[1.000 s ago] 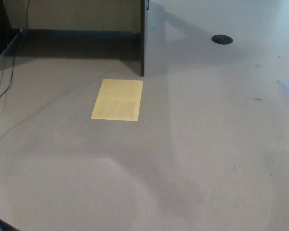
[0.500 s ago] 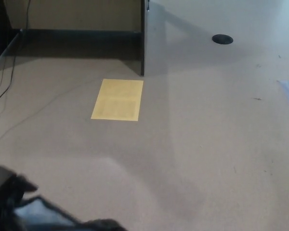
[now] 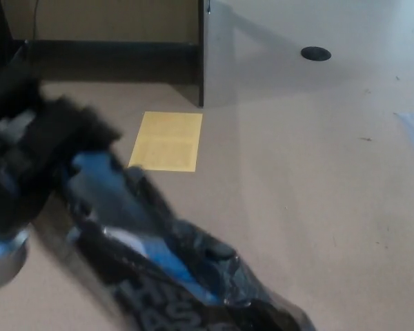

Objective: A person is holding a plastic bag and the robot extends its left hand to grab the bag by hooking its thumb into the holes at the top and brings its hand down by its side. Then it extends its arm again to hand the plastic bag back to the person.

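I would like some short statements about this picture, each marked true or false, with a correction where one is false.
1. The left hand holds up a dark plastic bag. True.
2. The robot's right hand is also on the bag. False: the right hand is not in view.
3. A yellow sheet lies flat on the floor. True.
4. The bag covers the yellow sheet completely. False: almost all of the sheet shows beyond the bag.
5. A person's hand grips the bag. False: no person shows in the picture.
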